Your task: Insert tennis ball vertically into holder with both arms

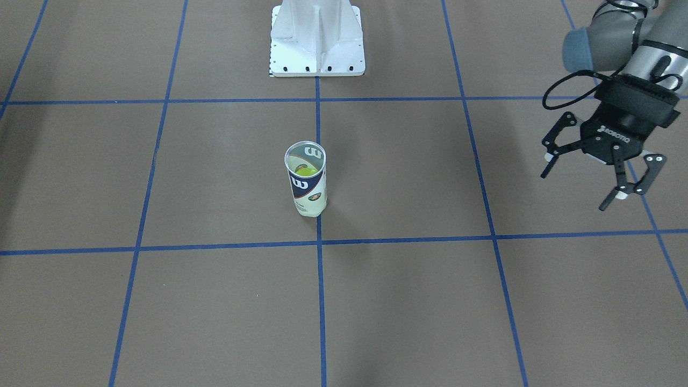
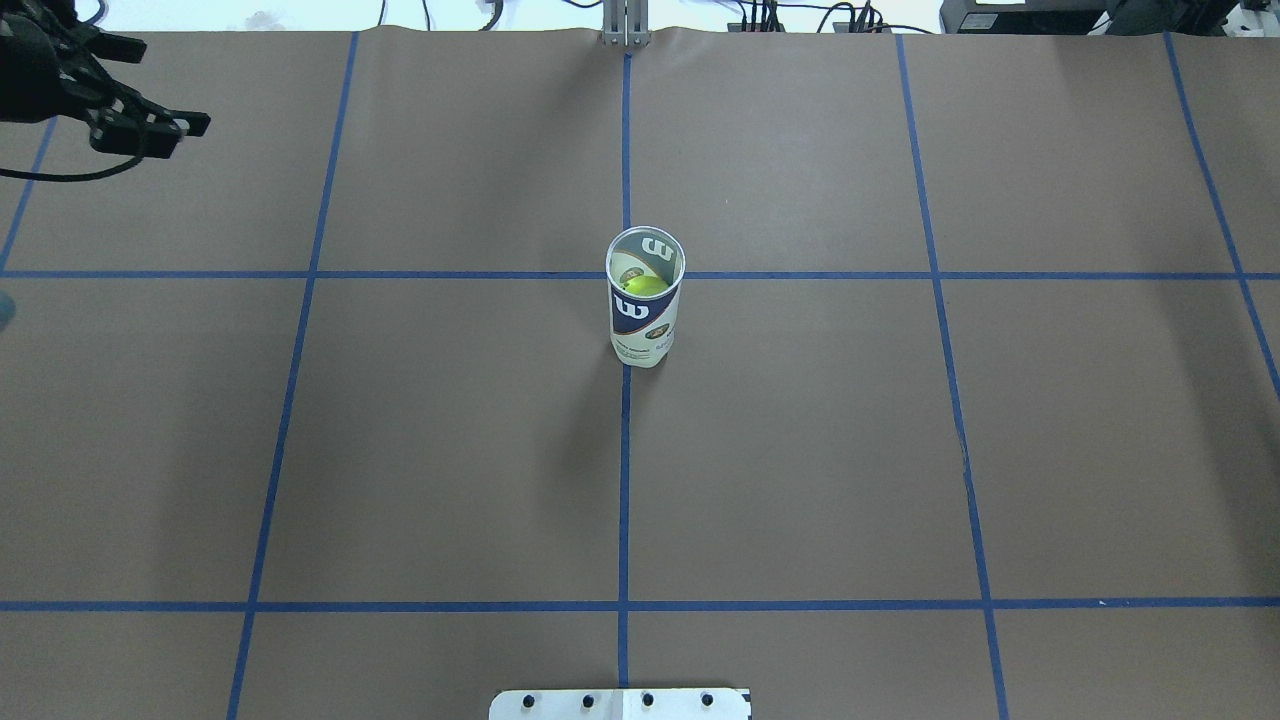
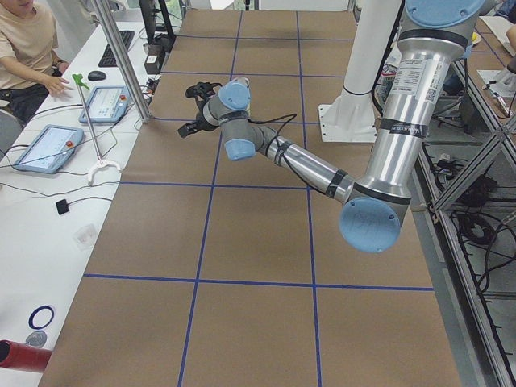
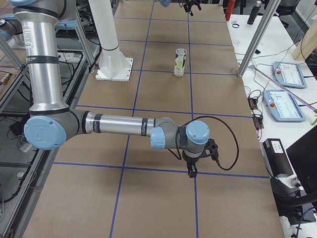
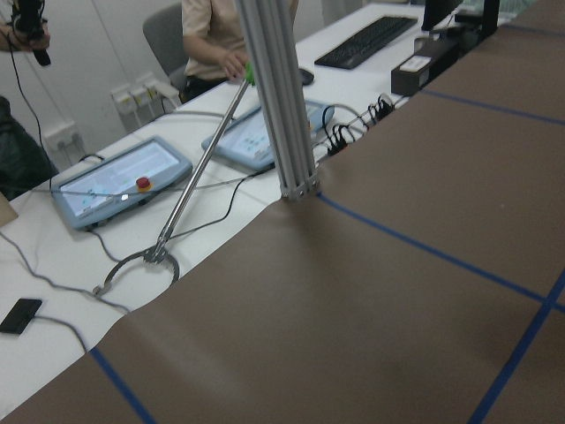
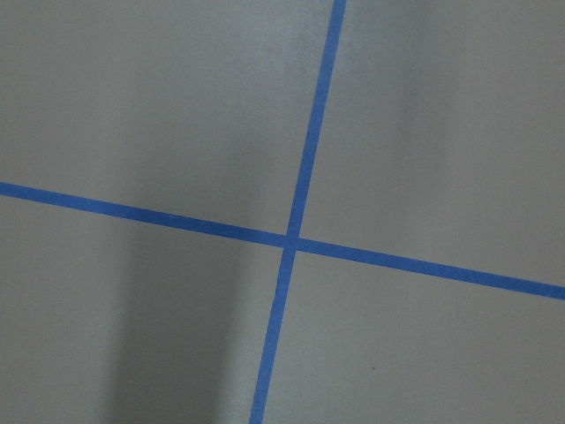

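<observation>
— Front-facing view?
— Clear plastic tennis-ball tube with navy-white label (image 1: 306, 180) upright at mid-table on a blue tape line (image 1: 321, 279); yellow-green tennis ball (image 1: 307, 171) inside. Black two-finger left gripper (image 1: 574, 191) spread wide, empty, well apart from the tube.
— Overhead?
— Tube by a tape crossing; left gripper in the far-left corner, partly cut off.
— Right side?
— Black right gripper (image 4: 190, 171) low over brown table (image 4: 158, 94), far from the tube. Spread or closed: cannot tell.

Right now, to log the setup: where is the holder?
In the overhead view the holder stands upright at the table's centre, on the middle tape line, a tennis ball inside.
</observation>
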Controlling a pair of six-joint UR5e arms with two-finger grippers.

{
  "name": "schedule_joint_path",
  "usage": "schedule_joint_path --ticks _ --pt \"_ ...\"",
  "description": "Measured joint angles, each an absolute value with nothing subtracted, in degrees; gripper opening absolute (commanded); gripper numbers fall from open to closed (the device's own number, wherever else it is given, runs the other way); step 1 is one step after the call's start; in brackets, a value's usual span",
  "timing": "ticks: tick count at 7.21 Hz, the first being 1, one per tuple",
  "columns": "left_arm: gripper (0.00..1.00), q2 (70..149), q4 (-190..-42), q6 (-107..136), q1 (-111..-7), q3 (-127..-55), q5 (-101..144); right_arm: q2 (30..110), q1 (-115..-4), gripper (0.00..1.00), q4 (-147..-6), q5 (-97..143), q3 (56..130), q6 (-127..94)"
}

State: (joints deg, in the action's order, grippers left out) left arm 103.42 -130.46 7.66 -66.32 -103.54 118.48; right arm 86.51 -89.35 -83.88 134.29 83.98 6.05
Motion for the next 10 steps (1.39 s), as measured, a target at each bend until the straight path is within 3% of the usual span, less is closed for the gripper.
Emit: schedule_joint_path --ticks 6,10 --pt "1.0 99.58 -79.74 -12.61 -83.08 -100.16 122.86 87.31 -89.39 1.0 -83.85 134.5 84.09 5.28" --pt "1.0 92.77 -84.02 -11.57 -90.19 -90.95 126.57 87.29 -89.32 0.99 -83.99 134.52 83.88 5.15"
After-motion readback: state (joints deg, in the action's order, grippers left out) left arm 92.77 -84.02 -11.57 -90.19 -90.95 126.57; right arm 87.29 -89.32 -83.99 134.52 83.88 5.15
